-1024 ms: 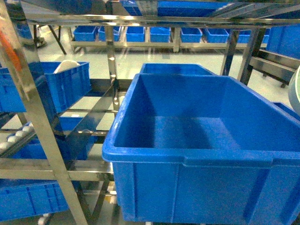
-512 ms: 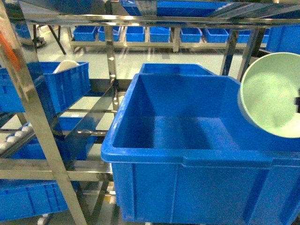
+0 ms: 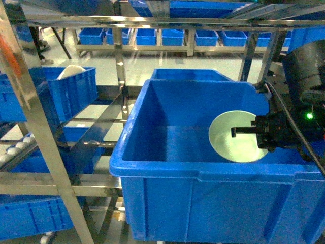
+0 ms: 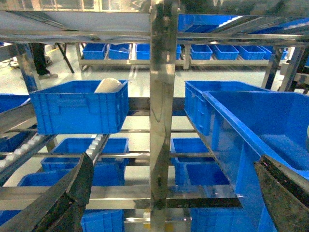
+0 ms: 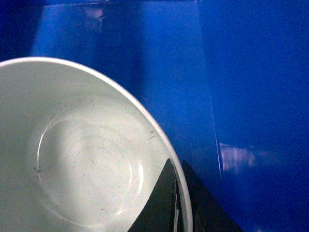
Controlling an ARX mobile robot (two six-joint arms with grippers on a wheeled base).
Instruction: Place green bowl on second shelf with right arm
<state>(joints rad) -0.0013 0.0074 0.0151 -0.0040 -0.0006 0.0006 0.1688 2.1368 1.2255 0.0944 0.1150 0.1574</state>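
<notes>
The rim of the green bowl (image 5: 91, 159) is pinched between the two dark fingers (image 5: 161, 203) of the right gripper (image 3: 244, 131), one finger lying inside the rim and the other outside it. The bowl (image 3: 237, 136) is held tilted, its hollow turned toward the head camera, inside the large blue crate (image 3: 167, 198) near that crate's right wall; whether it touches the floor of the crate cannot be told. The black right arm (image 3: 297, 101) reaches in over the crate's right edge, with cables along it and a small green light (image 3: 307, 116) lit. The crate is carried on the steel rails of the second shelf (image 3: 30, 184). Behind it a second blue crate (image 3: 190, 74) is seen, and to the left a smaller crate (image 3: 71, 91) with a white dish (image 3: 72, 71) in it. In the left wrist view the left gripper's fingers (image 4: 72, 198) are spread wide apart, nothing between them, facing a steel upright (image 4: 161, 121).
</notes>
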